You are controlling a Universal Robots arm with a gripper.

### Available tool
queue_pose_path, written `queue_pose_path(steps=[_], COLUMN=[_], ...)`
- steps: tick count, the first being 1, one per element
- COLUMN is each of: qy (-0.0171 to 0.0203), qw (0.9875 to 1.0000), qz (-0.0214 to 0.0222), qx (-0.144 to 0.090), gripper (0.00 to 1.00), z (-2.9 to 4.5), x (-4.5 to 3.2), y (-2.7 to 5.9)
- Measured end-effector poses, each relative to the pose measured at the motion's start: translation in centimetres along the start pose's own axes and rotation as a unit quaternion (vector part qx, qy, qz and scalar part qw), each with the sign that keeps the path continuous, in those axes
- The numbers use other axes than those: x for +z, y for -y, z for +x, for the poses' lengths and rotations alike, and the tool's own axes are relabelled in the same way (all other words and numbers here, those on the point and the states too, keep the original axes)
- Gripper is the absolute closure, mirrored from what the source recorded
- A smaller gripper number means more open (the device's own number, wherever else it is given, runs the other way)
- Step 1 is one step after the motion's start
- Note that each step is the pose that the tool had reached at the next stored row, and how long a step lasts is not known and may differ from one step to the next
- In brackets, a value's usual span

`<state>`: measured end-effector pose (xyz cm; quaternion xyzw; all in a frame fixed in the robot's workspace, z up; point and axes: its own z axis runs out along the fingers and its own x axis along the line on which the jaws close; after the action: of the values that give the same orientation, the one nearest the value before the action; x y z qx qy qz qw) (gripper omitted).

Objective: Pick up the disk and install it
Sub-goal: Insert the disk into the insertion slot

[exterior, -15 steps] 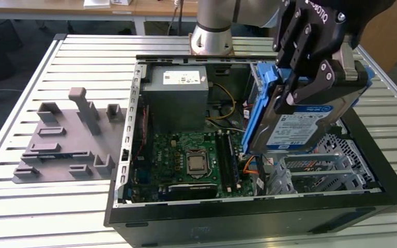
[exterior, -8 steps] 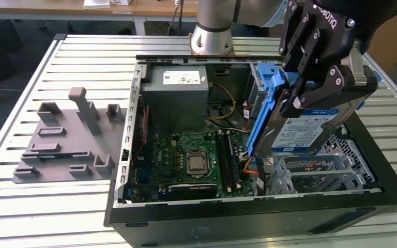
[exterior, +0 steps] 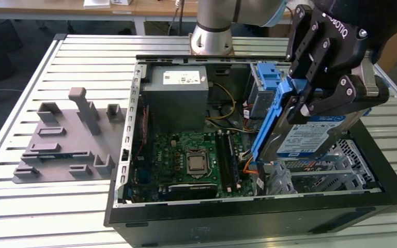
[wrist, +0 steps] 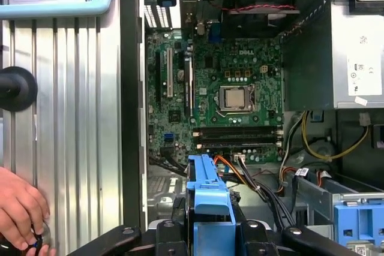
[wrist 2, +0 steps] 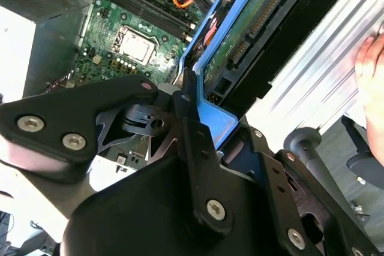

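The disk [exterior: 307, 138], silver with a blue-and-white label and blue side rails, hangs tilted over the open computer case [exterior: 254, 206] on the exterior view's right. My black gripper [exterior: 326, 101] is shut on its upper end. Just under the disk lies the silver drive cage [exterior: 330, 175] in the case's near right corner. In the second wrist view the disk's green circuit-board underside [wrist 2: 252, 22] and one blue rail run away from the gripper [wrist 2: 183, 109]. In the first wrist view the blue rail [wrist: 209, 193] sticks out between the fingers [wrist: 180, 232].
Inside the case are the motherboard [exterior: 184, 155], a grey power supply box [exterior: 178, 95] and loose cables [wrist: 264, 178]. A grey moulded fixture [exterior: 67, 139] lies on the slatted table at the exterior view's left. A person's hand [wrist: 21, 208] rests on the table beside the case.
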<state>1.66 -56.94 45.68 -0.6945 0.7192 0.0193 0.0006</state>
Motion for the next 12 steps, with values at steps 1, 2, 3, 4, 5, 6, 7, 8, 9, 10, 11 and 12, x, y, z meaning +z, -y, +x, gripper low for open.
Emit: queue_pose_path(steps=[1, 2, 3, 4, 5, 6, 7, 8, 9, 10, 11, 12], qy=[0.0, 0.0001, 0.0001, 0.0, -0.0001, -0.0001, -0.0001, 0.0, 0.0, 0.0, 0.0, -0.0001], qw=[1.0, 1.0, 1.0, 1.0, 1.0, 1.0, 1.0, 1.0, 1.0, 1.0, 1.0, 1.0], qz=[0.0, 0.0, 0.0, 0.0, 0.0, 0.0, 0.0, 0.0, 0.0, -0.0001, -0.0001, -0.0001], qx=[0.0, 0.0, 0.0, 0.0, 0.0, 0.0, 0.0, 0.0, 0.0, 0.0, 0.0, 0.0], gripper=[0.64, 0.64, 0.64, 0.64, 0.64, 0.64, 0.64, 0.64, 0.64, 0.64, 0.64, 0.64], z=[0.04, 0.06, 0.07, 0.07, 0.07, 0.07, 0.07, 0.06, 0.06, 0.05, 0.04, 0.04], x=[0.03, 0.07, 0.09, 0.11, 0.12, 0.14, 0.16, 0.18, 0.2, 0.23, 0.24, 0.26], y=[0.2, 0.43, 0.66, 0.88, 1.11, 1.32, 1.54, 1.76, 1.96, 2.16, 2.33, 2.49])
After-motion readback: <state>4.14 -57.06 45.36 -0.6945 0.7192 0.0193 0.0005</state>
